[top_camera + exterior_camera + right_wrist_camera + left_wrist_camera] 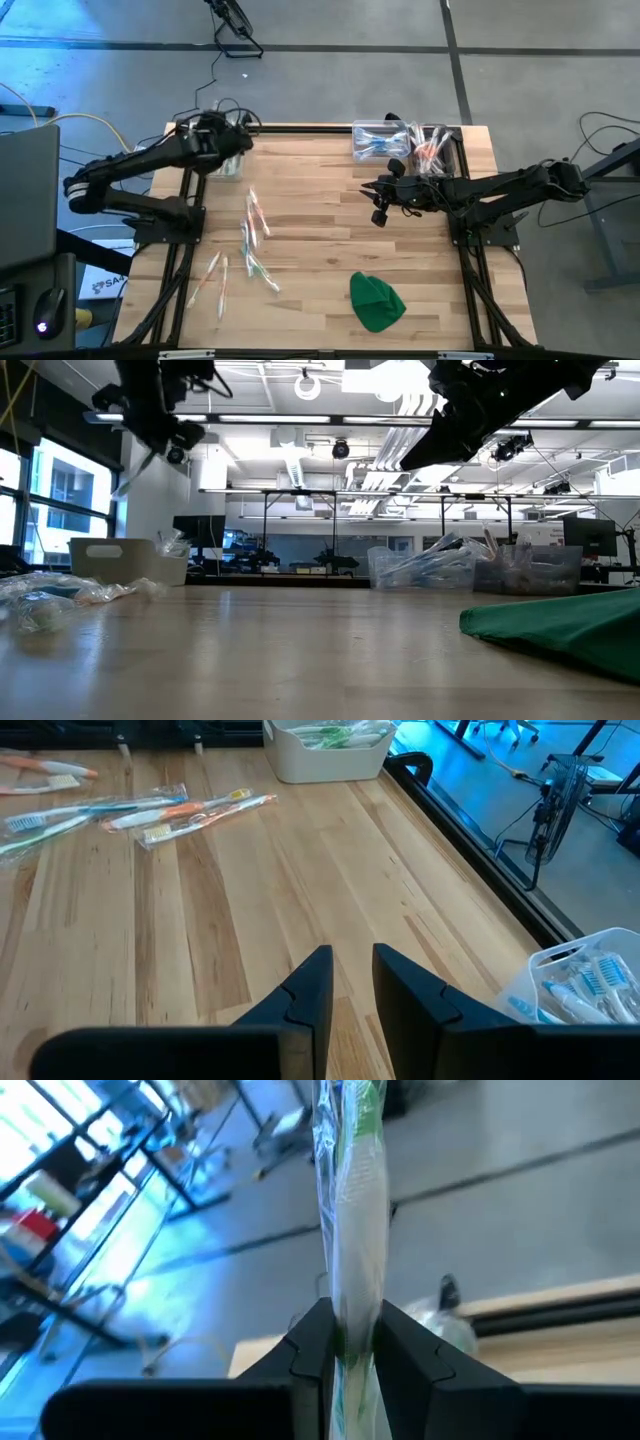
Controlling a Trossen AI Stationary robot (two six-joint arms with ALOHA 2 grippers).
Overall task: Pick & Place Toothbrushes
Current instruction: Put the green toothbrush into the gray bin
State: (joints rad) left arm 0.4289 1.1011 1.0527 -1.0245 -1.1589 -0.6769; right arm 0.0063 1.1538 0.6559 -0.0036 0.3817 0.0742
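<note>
Toothbrushes on desk: several wrapped toothbrushes (pixel 255 245) lie scattered on the wooden desk (pixel 320 190), well apart from both sets of fingers; from the right wrist they show as a loose cluster (pixel 150 810) far ahead of the right fingers.
Held toothbrush: one wrapped toothbrush with green accents (pixel 350 1230) stands up between the left fingers and reaches well past their tips.
Left fingers: the left gripper (pixel 355 1355) is closed on that toothbrush, one finger (pixel 315 1345) on each side pressing the wrapper.
Left gripper place: it hangs above the far left corner of the desk (pixel 225 140), over a pale bin (pixel 230 160); in the low view it is high above the desk with the thin stick slanting down from it (pixel 140 465).
Pale bin: in the right wrist view it (pixel 325 750) holds green-accented brushes and sits at the far edge, well ahead of the right fingers.
Right fingers: the right gripper (pixel 350 985) has a narrow gap between its tips with nothing in it; bare desk shows through the gap.
Right gripper place: raised over the middle-right of the desk (pixel 380 195), near two clear bins.
Clear bins: one with blue-accented brushes (pixel 380 140) and one with orange and pink ones (pixel 432 145) stand side by side at the far edge; one corner (pixel 590 980) shows just beside the right fingers.
Green cloth: a crumpled lump (pixel 376 300) lies on the near side of the desk, apart from the right fingers.
</note>
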